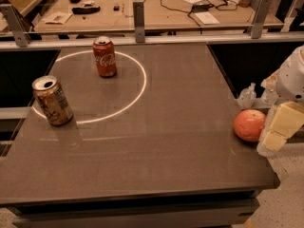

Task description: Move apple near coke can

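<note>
The apple (249, 125), round and orange-red, rests on the dark table close to its right edge. My gripper (277, 133), cream-coloured below a white arm, is directly to the right of the apple, at the table's edge and close against the fruit. The coke can (105, 57), red with white script and a silver top, stands upright at the far left of the table, inside a white circle drawn on the surface. The apple is far from the coke can, across the table's width.
A tan-gold can (52, 101) stands upright at the left edge on the white circle (140, 87). A metal rail (138, 15) runs along the table's far edge, with a cluttered wooden bench behind it. Small clear bottles (247, 97) sit beyond the right edge.
</note>
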Available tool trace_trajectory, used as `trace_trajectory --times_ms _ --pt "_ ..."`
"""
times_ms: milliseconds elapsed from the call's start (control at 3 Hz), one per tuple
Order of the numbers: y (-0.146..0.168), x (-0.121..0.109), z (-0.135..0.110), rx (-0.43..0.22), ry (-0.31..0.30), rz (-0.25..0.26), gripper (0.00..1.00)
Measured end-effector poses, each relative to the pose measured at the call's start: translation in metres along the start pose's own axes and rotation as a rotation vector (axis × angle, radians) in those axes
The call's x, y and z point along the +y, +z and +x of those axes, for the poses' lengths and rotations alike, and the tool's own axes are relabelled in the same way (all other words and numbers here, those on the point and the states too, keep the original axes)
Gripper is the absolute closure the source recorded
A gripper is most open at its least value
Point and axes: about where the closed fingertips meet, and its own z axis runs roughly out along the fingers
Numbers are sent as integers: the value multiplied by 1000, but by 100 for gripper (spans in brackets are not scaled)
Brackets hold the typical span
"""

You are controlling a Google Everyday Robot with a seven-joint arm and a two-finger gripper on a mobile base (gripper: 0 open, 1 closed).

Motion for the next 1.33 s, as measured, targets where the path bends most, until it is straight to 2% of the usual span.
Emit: trace_trajectory --times_ms 333,667,1000,1333 --pt "19 6 8 -55 17 -28 0" --pt "35 11 13 -137 5 -38 0" --pt "47 4 9 -168 -18 -26 0" --pt "53 -1 5 -182 -25 -16 16"
